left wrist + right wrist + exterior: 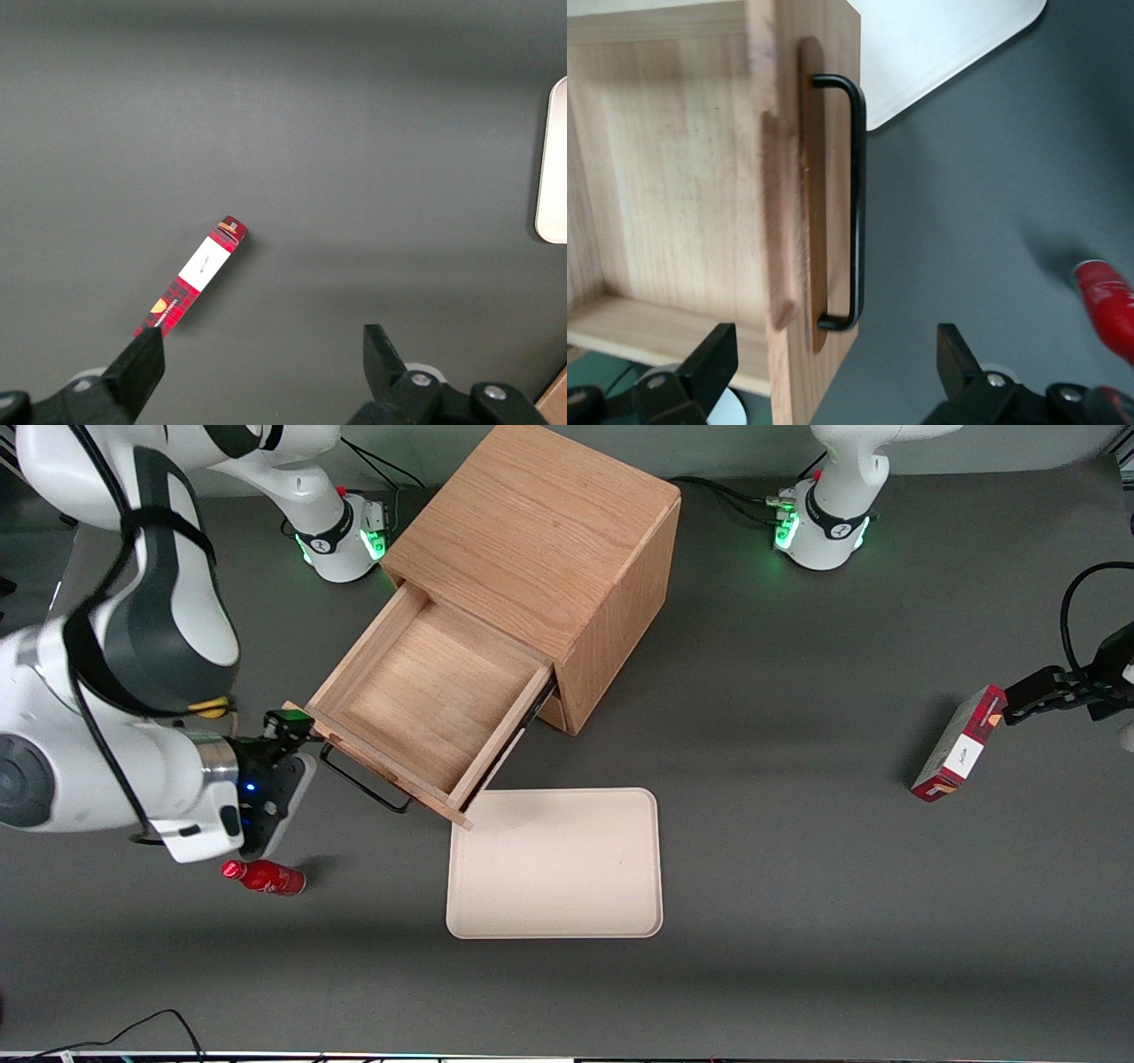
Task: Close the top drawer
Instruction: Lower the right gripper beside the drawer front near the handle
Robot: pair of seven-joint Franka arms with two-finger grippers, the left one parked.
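The wooden cabinet [540,522] stands in the middle of the table with its top drawer [434,691] pulled far out and nothing inside it. The flat drawer front [833,88] carries a thin black wire handle [858,204] [359,784]. My right gripper [833,354] [297,740] is open at the end of the drawer front toward the working arm. Its fingers [713,354] straddle that corner of the front, one over the drawer's inside and one outside the handle, without touching. Nothing is held.
A beige tray [555,864] [939,44] lies on the table in front of the open drawer. A small red bottle [264,877] [1103,297] lies on its side just below my wrist. A red box [961,744] [190,276] stands toward the parked arm's end.
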